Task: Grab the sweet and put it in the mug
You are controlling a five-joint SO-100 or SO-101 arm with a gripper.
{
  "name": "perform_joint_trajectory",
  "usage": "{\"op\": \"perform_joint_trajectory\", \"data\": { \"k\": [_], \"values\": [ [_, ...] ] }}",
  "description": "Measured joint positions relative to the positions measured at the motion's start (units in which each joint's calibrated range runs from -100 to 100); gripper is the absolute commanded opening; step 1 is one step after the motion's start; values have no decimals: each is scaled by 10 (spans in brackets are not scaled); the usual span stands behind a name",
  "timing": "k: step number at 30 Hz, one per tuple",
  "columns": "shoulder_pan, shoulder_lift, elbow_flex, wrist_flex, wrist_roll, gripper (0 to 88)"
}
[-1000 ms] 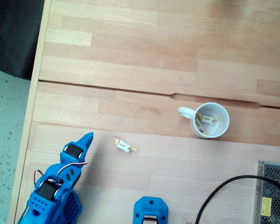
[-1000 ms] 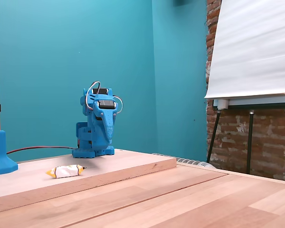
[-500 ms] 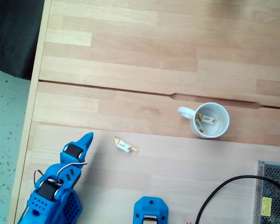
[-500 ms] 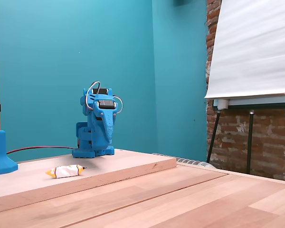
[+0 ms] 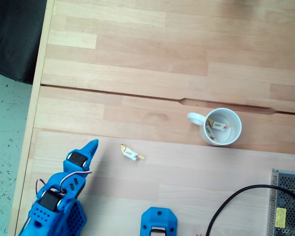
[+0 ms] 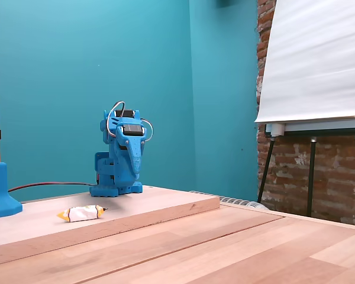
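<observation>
In a fixed view from the side, the sweet (image 6: 80,213) lies on the wooden table (image 6: 183,248), with the blue arm (image 6: 123,155) folded up behind it. From above, its gripper (image 5: 91,146) looks closed and holds nothing, a little way from the sweet (image 5: 131,153). The mug (image 5: 221,127) stands well apart, with sweets inside.

A small wrapped sweet (image 5: 131,153) lies flat on the light wooden bench (image 5: 152,59), white in the middle with yellow-gold twisted ends, set at a slant in the view from above. In the low side view the sweet (image 6: 81,213) rests lengthwise on a raised board. Well apart to its right in the view from above stands a round white mug (image 5: 220,126), upright, its small looped handle pointing left. More wrapped sweets lie inside it.
</observation>
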Motion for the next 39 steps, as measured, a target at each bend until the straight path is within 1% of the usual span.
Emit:
{"op": "perform_joint_trajectory", "data": {
  "k": [15,18,22,26,30,35,39],
  "values": [
    [-3,0,-5,0,-1,63],
    [23,3,-33,3,-3,55],
    [58,3,-105,49,-21,55],
    [61,4,-162,128,-38,55],
    [61,4,-174,197,-48,55],
    [61,62,-182,204,-42,55],
    [61,146,-262,204,-39,55]
  ]
}}
